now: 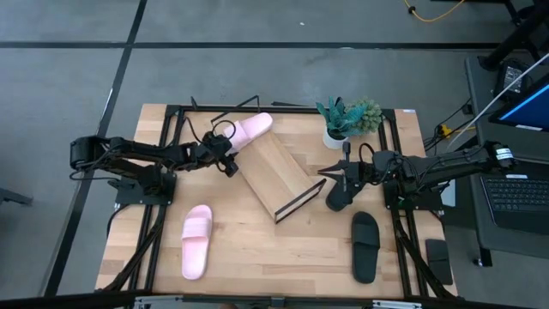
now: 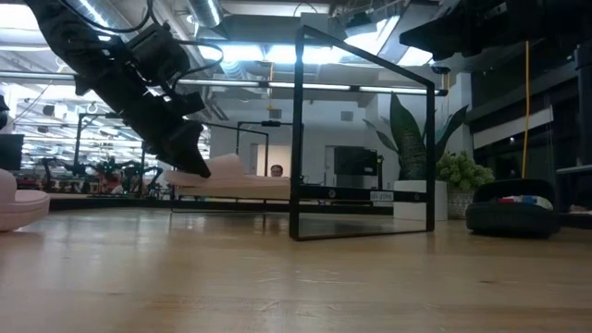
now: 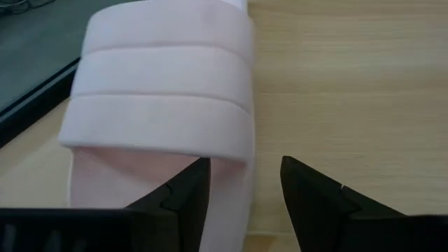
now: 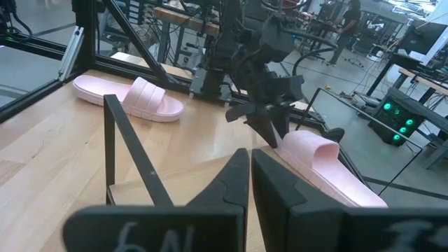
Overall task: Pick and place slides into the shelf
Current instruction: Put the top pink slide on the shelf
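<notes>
Now the left hand, fingers parted narrowly around nothing, sits at the toe of a pale pink slide lying on the shelf's upper end, upper centre of the high view. Best, I judge, to nudge it square on the board — gently. Right hand looks closed, over a black slide by the shelf's lower end; another pink slide and black slide wait on the tabletop, lower frame.

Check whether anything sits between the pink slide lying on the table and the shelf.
Nothing visible does. Only bare tabletop lies between that pink slide and the shelf. The shelf's far end already carries the other pink slide, with the left gripper at it; the near part is bare.
</notes>
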